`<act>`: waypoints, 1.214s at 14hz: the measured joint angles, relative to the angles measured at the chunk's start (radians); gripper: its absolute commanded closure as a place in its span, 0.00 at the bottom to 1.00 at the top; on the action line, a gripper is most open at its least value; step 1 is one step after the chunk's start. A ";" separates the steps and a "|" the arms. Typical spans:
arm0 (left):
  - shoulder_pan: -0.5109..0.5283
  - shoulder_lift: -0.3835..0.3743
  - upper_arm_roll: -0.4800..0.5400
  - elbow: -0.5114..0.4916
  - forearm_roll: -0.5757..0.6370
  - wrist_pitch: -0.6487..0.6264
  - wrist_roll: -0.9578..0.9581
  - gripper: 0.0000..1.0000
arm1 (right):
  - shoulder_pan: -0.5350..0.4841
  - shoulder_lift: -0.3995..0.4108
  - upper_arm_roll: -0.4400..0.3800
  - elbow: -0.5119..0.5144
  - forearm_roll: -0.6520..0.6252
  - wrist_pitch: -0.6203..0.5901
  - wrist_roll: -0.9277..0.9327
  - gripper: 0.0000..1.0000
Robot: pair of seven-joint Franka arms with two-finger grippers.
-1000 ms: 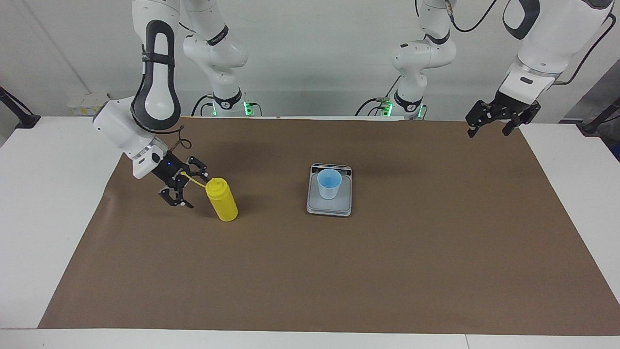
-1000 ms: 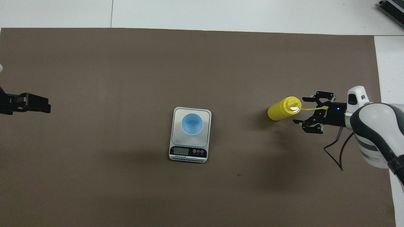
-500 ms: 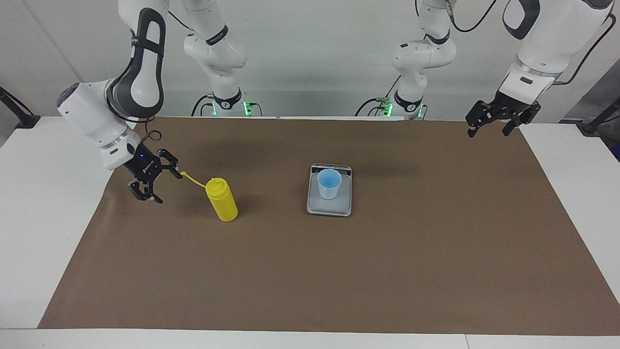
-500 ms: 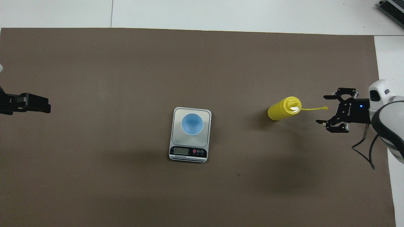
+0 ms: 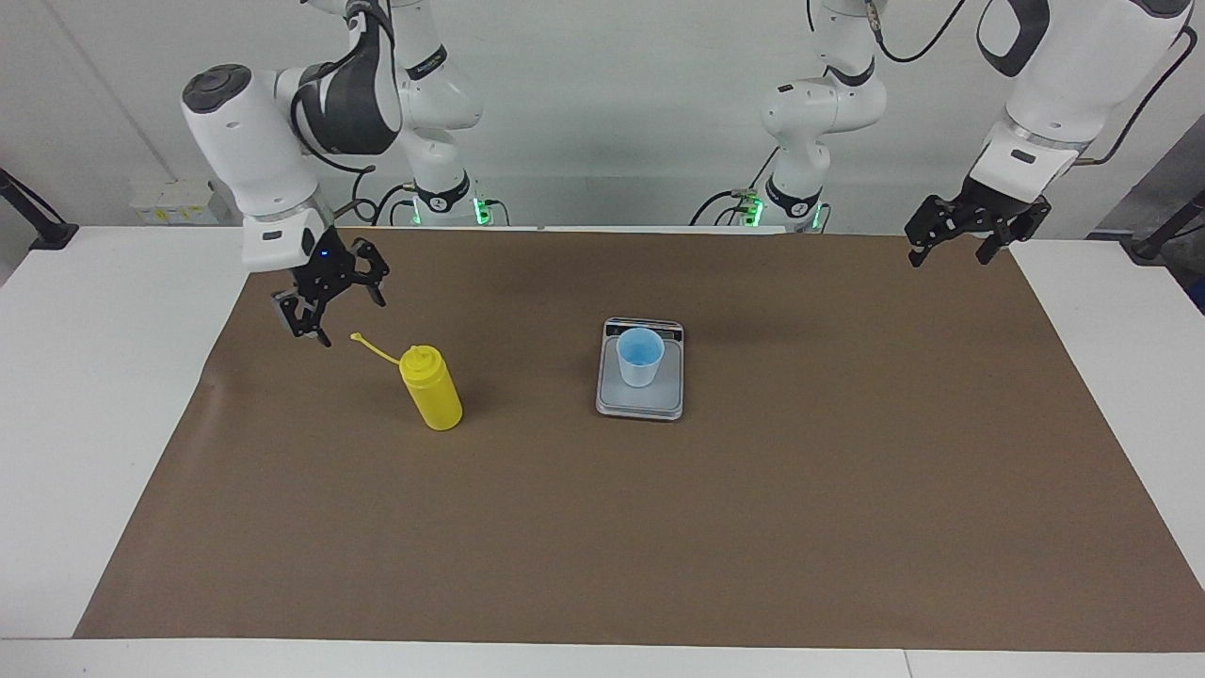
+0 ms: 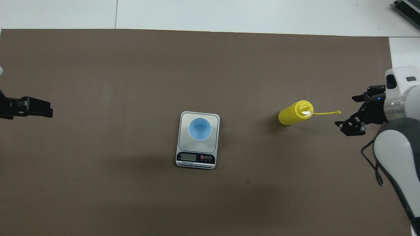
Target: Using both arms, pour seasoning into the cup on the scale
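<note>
Facing view
Right gripper [image 5: 329, 297]: raised over the brown mat [image 5: 753, 527], jaws spread, empty.
Seasoning bottle [image 5: 431, 387]: upright, just off those jaws, cap strap [image 5: 373, 347] pointing at them.
Cup [image 5: 640, 356]: on the scale [image 5: 640, 395], well apart.
Left gripper [image 5: 955, 233]: waiting, jaws spread.

Overhead view
Scale display strip [image 6: 196, 158]: writing unreadable.
Right gripper [image 6: 356, 114]: beside the strap tip, apart.

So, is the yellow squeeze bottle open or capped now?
Open. The yellow squeeze bottle stands upright with its cap off the nozzle, hanging out sideways on its strap toward the right arm's end of the table.
</note>
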 measured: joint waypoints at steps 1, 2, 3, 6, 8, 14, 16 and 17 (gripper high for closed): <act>0.000 0.000 0.000 0.000 0.000 0.000 0.000 0.00 | 0.033 0.001 0.001 0.015 -0.022 -0.012 0.081 0.00; 0.000 0.000 0.000 0.000 0.000 0.000 0.000 0.00 | 0.063 0.003 0.001 0.032 -0.037 -0.030 0.175 0.00; 0.000 0.000 0.000 0.000 0.000 0.000 0.000 0.00 | 0.089 0.005 0.001 0.051 -0.055 -0.048 0.268 0.00; 0.000 0.000 0.000 0.000 0.000 0.000 0.000 0.00 | 0.145 0.023 0.002 0.130 -0.094 -0.123 0.543 0.00; 0.000 0.000 0.000 0.000 0.000 0.000 0.000 0.00 | 0.157 0.045 0.002 0.197 -0.100 -0.181 0.677 0.00; 0.000 0.000 0.000 0.000 0.000 0.000 0.000 0.00 | 0.119 0.101 -0.010 0.325 -0.100 -0.359 0.935 0.00; 0.000 0.000 0.000 0.000 0.000 0.000 0.000 0.00 | 0.097 0.095 -0.012 0.299 -0.100 -0.376 0.945 0.00; 0.000 0.000 0.000 0.000 0.000 0.000 0.000 0.00 | 0.095 0.090 -0.012 0.285 -0.100 -0.376 0.961 0.00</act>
